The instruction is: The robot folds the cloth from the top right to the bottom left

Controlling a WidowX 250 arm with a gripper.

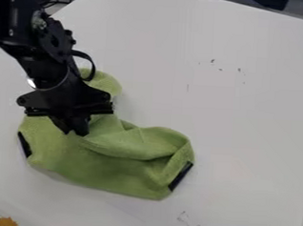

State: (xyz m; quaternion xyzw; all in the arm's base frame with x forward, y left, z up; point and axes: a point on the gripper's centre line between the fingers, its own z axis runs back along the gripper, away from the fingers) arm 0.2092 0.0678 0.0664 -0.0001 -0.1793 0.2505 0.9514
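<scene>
The black gripper (75,131) hangs from the upper left over the left part of the green cloth (113,168), its tips down at the cloth's surface. Creases run rightward from beside the tips to a raised fold at the cloth's right side. One rounded part of the cloth sticks out behind the gripper, toward the top. Dark strips mark the cloth's left edge and its lower right edge. The arm hides some of the cloth's upper left. Whether cloth is held between the fingertips cannot be made out.
The white table (243,115) carries small dark marks at the upper right and near the bottom. An orange-brown object (7,222) lies at the bottom left corner, beside a thin dark rod. The table's far edge crosses the top right.
</scene>
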